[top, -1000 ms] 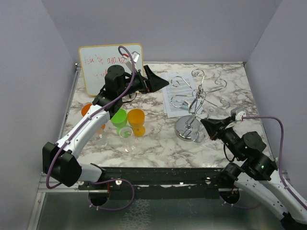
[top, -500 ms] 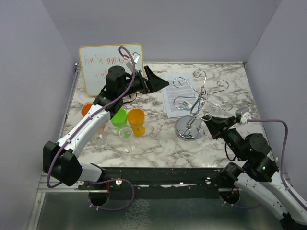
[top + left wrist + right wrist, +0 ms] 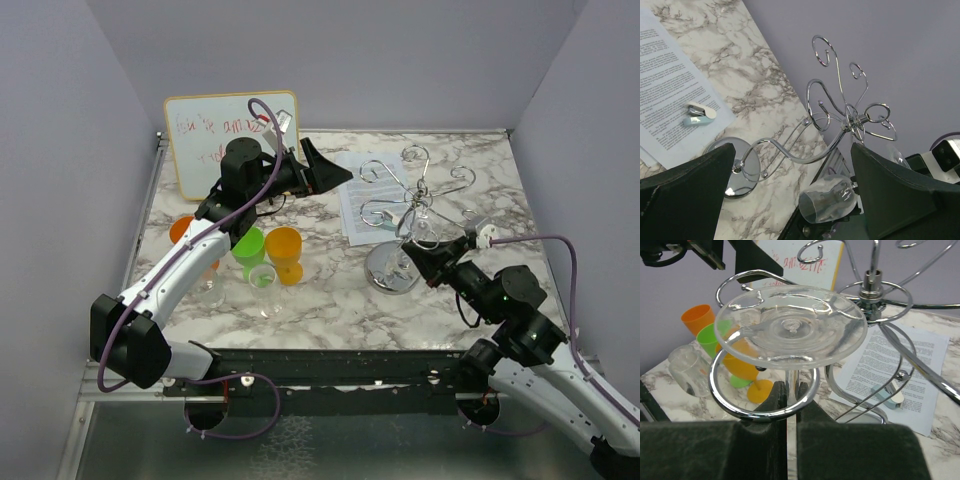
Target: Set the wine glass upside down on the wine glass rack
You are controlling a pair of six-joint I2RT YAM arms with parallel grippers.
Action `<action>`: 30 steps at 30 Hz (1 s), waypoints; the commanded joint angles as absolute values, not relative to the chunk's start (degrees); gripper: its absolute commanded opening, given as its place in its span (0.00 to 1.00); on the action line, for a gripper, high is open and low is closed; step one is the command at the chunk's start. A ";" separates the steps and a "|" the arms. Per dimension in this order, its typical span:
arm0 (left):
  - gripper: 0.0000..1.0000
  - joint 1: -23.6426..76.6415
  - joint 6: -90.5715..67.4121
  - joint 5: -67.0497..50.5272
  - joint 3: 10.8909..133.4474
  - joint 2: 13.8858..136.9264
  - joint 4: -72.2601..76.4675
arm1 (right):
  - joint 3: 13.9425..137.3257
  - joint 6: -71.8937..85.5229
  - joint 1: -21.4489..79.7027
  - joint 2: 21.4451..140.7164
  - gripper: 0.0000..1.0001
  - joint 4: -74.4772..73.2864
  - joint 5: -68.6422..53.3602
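Observation:
My right gripper (image 3: 791, 390) is shut on the stem of a clear wine glass (image 3: 790, 325), held upside down with its round foot on top. The stem stands inside a chrome curl of the wine glass rack (image 3: 765, 412), and the foot is just above that curl. In the top view the right gripper (image 3: 412, 258) is at the near side of the rack (image 3: 415, 195), above its mirrored disc base (image 3: 385, 272). The left wrist view shows the rack (image 3: 840, 120) and the glass bowl (image 3: 830, 200) hanging below an arm. My left gripper (image 3: 325, 170) is open, empty and held high left of the rack.
Orange (image 3: 284, 252) and green (image 3: 248, 245) plastic goblets and clear glasses (image 3: 264, 283) stand at the left. A whiteboard (image 3: 200, 135) leans at the back left. A printed sheet (image 3: 358, 205) with a small stapler (image 3: 699, 112) lies behind the rack.
My right gripper has moved the glass slightly left, into the curl of a rack arm. The left arm has not moved.

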State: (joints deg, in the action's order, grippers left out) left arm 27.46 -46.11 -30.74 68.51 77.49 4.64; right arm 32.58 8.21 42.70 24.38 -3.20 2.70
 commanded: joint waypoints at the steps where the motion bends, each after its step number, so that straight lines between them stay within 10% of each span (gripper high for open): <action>1: 0.99 27.51 -46.11 -32.14 67.94 77.49 5.45 | 33.41 7.82 42.93 23.93 0.01 1.26 -3.68; 22: 0.99 27.51 -45.91 -31.73 67.85 77.50 5.24 | 33.27 11.68 42.95 13.69 0.01 -8.31 7.27; 30: 0.99 27.51 -43.54 -30.60 68.81 77.02 2.52 | 34.79 14.66 42.97 17.24 0.26 -11.36 10.35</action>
